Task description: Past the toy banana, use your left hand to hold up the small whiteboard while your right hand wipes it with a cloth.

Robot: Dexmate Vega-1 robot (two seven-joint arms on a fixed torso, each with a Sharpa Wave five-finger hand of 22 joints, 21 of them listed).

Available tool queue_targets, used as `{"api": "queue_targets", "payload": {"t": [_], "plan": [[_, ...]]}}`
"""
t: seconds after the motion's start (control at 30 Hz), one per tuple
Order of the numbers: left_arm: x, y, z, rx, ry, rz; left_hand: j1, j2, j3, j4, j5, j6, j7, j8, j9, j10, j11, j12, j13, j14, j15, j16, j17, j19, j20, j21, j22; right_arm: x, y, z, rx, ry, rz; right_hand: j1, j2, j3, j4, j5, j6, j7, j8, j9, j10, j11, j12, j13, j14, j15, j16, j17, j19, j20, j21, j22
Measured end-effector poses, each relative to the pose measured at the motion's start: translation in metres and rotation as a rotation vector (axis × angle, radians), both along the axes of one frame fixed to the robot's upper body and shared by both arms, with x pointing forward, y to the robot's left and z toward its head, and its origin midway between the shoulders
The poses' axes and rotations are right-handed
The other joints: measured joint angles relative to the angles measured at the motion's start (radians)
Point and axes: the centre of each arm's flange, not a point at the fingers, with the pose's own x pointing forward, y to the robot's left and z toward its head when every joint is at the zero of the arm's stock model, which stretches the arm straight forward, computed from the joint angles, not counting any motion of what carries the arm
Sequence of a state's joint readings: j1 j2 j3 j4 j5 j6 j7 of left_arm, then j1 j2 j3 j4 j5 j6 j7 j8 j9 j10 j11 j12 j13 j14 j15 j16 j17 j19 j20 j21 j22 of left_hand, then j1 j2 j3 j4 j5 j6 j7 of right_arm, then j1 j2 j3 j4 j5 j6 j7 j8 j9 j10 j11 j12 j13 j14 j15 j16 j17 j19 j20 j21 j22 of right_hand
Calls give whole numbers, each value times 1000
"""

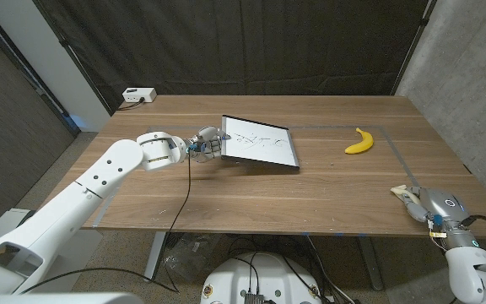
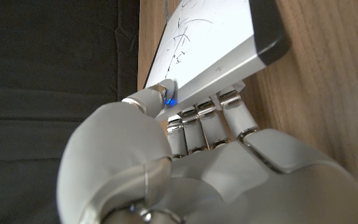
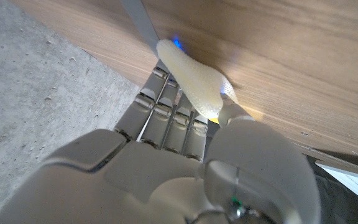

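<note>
Head view: left hand (image 1: pixel 207 143) grips small whiteboard (image 1: pixel 261 142) by left edge, tilted at mid-table. Right hand (image 1: pixel 418 203) pinches cloth (image 1: pixel 405 194), apparently, at near-right edge; board well away, mid-table; toy banana (image 1: pixel 359 142) between.

Toy banana (image 1: pixel 359 142) lies right of whiteboard (image 1: pixel 261 142), apart.

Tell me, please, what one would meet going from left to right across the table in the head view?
White box with a cable → left hand, gripping the whiteboard's edge → small whiteboard → toy banana → right hand, holding the cloth at the table's near right corner.
</note>
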State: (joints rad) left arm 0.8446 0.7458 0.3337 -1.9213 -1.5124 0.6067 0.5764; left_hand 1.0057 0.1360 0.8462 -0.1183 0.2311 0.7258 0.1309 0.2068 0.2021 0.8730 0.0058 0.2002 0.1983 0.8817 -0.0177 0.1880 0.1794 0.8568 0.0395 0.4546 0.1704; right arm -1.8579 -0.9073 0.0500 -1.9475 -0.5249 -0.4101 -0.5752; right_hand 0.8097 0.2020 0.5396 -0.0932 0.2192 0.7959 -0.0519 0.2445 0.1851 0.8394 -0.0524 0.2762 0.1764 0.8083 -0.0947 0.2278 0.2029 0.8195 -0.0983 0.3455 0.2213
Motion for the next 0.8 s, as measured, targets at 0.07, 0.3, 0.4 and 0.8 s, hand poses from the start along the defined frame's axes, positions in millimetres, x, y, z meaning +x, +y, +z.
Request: {"api": "queue_targets", "payload": {"t": [0.07,0.3,0.4,0.8], "plan": [[0,0,0,-1,1,0,0,0,0,0,0,0,0,0,0,0,0,0,0,0,0,0,0,0,0,0,0,0,3,3,-1,-16,14,1,1,3,3,0,3,0,0,0,4,0,-3,0,2,-2,0,0,0,0,1,0],[0,0,0,-2,-1,5,-5,5,0,0,0,0,0,0,0,1,-1,0,0,0,0,0,0,0,0,-4,0,0,12,16,-5,-75,51,4,4,13,4,-8,16,-2,0,0,9,-5,-7,0,5,-2,0,0,5,2,10,1],[-1,0,0,-3,-2,6,-5,5,0,0,0,0,0,0,0,1,-1,0,0,0,0,0,0,0,0,-6,0,-1,20,26,-21,-133,90,8,2,17,6,-8,16,-2,-1,0,9,-5,-7,0,9,-5,0,0,5,2,10,4],[-1,-1,2,-5,-3,10,-5,5,4,-5,-1,0,0,0,0,1,0,0,0,0,0,0,0,0,0,-6,0,-1,42,51,-32,-262,193,11,0,25,8,-12,16,-2,-2,0,14,-11,-8,0,9,-5,0,0,5,2,14,4]]}}
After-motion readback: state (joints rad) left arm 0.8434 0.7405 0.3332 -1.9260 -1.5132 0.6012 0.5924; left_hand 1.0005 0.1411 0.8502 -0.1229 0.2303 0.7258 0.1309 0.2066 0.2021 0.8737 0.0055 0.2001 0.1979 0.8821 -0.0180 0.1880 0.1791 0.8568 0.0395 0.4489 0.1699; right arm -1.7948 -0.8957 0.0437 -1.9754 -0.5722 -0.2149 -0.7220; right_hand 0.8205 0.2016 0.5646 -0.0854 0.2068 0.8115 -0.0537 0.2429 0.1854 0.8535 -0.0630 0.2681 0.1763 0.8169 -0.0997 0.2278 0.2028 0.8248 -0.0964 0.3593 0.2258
